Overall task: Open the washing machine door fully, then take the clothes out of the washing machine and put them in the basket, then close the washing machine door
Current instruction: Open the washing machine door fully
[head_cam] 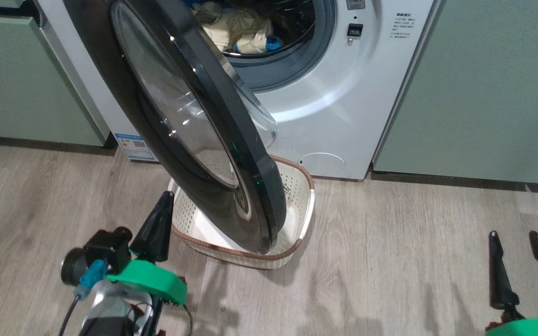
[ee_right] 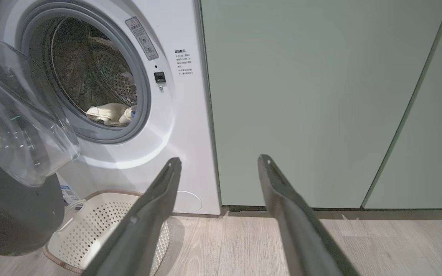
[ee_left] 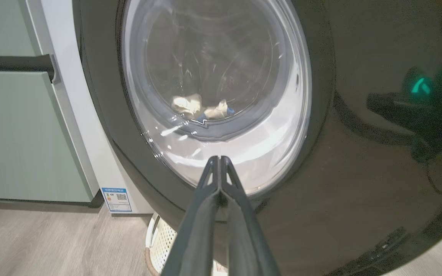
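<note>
Gleaming black-rimmed, the washing machine door (head_cam: 180, 121) — partly open — faces the left end effector (ee_left: 218, 158), closed on nothing.

Much of basket (head_cam: 298, 186) behind door (head_cam: 175, 116)

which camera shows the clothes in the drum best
The right wrist view: it looks straight into the open washing machine, where the clothes lie unobstructed. The head view shows them larger but cut by the top edge and the door. In the left wrist view they sit small and dim behind the door glass.
</note>
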### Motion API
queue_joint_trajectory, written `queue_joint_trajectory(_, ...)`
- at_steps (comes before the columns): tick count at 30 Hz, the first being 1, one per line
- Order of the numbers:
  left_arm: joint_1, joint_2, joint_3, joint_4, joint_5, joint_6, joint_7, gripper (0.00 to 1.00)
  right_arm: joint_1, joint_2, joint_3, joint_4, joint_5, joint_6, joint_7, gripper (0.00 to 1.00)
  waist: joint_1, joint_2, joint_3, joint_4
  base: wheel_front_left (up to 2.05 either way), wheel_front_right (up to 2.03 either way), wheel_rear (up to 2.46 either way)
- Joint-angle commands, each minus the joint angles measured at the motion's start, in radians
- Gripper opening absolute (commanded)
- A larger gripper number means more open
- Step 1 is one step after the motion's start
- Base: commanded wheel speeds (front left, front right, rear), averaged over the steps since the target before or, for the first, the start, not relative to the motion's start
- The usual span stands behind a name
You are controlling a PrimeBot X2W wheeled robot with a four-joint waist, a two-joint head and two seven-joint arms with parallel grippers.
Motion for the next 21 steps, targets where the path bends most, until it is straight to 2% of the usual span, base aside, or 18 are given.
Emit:
queue_joint_trajectory(1,-0.049,0.020,0.038,-0.050,0.000,0.003,-0.006,0.00,-0.023,-0.008,0.014,-0.029,-0.009,0.004,-0.009,1.00,0.0000,0.0000,-0.001,0.002,0.00,0.00,0.00)
queue_joint_trajectory(9,-0.067,0.029,0.057,-0.125,0.004,0.019,-0.006,0.00,-0.007,-0.003,0.008,-0.023,-0.007,0.004,-0.009,1.00,0.0000,0.0000,-0.021,0.001,0.00,0.00,0.00)
queue_joint_trajectory(17,-0.139,0.047,0.046,-0.312,0.022,0.027,-0.001,0.00,0.012,-0.002,-0.001,-0.025,-0.008,0.004,-0.009,1.00,0.0000,0.0000,-0.040,-0.003,0.00,0.00,0.00)
queue_joint_trajectory(21,-0.201,0.048,0.010,-0.415,0.029,0.015,0.029,0.00,0.019,-0.001,-0.003,-0.027,-0.009,0.004,-0.009,1.00,0.0000,0.0000,-0.046,-0.005,0.00,0.00,0.00)
